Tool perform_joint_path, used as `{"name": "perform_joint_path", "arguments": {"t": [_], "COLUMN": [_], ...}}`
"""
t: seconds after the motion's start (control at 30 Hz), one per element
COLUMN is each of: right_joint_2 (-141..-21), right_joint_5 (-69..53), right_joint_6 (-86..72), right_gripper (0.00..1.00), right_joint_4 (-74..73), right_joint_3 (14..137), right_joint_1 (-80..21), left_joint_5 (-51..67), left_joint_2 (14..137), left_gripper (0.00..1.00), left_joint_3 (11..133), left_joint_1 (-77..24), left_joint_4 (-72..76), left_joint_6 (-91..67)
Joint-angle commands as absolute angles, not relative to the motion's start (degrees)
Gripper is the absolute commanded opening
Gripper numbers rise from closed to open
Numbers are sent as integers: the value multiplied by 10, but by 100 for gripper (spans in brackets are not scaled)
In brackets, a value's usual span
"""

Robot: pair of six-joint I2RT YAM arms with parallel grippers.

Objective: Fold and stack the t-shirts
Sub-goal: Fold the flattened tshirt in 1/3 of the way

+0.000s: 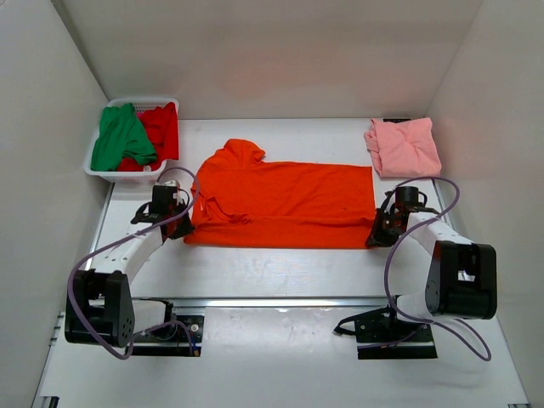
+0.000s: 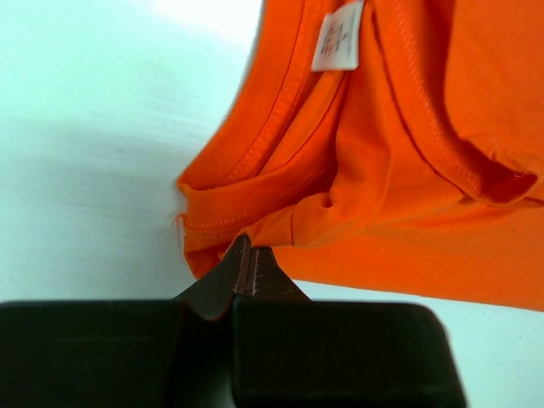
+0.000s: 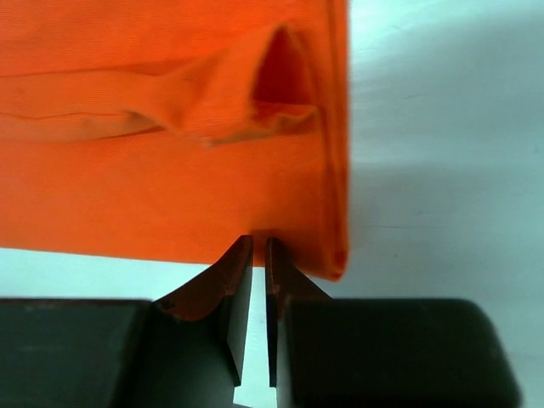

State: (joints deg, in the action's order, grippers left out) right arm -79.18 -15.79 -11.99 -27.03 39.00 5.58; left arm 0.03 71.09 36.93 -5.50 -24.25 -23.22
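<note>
The bright orange t-shirt (image 1: 289, 200) lies folded lengthwise across the middle of the table, collar end to the left. My left gripper (image 1: 185, 223) is at its near left corner. In the left wrist view the jaws (image 2: 252, 248) are shut just above the edge of the orange cloth (image 2: 399, 187) below the collar. My right gripper (image 1: 375, 238) is at the near right corner. In the right wrist view it (image 3: 259, 242) is closing on the hem of the orange cloth (image 3: 170, 187). The pale pink t-shirt (image 1: 404, 146) lies folded at the back right. The green t-shirt (image 1: 119, 136) and the red t-shirt (image 1: 161, 127) lie crumpled in the basket.
The white plastic basket (image 1: 119, 176) stands at the back left. White walls enclose the table on three sides. A metal rail with both arm bases runs along the near edge. A white neck label (image 2: 337, 36) shows inside the orange collar.
</note>
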Motion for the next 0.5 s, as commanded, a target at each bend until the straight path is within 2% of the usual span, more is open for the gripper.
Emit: {"name": "perform_joint_path", "arguments": {"t": [0.0,0.2,0.47], "right_joint_2": [-811,-830,-838], "right_joint_5": [-130,-85,-52], "right_joint_6": [-93,-69,-54], "right_gripper": [9,5,4], "right_joint_4": [-279,-290,-330], "right_joint_3": [389,390,414], "right_joint_1": [64,81,73], "left_joint_5": [-22,13,32], "left_joint_2": [685,695,772], "left_gripper": [0,0,0], "left_joint_3": [403,433,454], "left_joint_1": [-53,-43,-47], "left_joint_4": [-234,-252,-335], "left_joint_6": [-197,-160,-82]}}
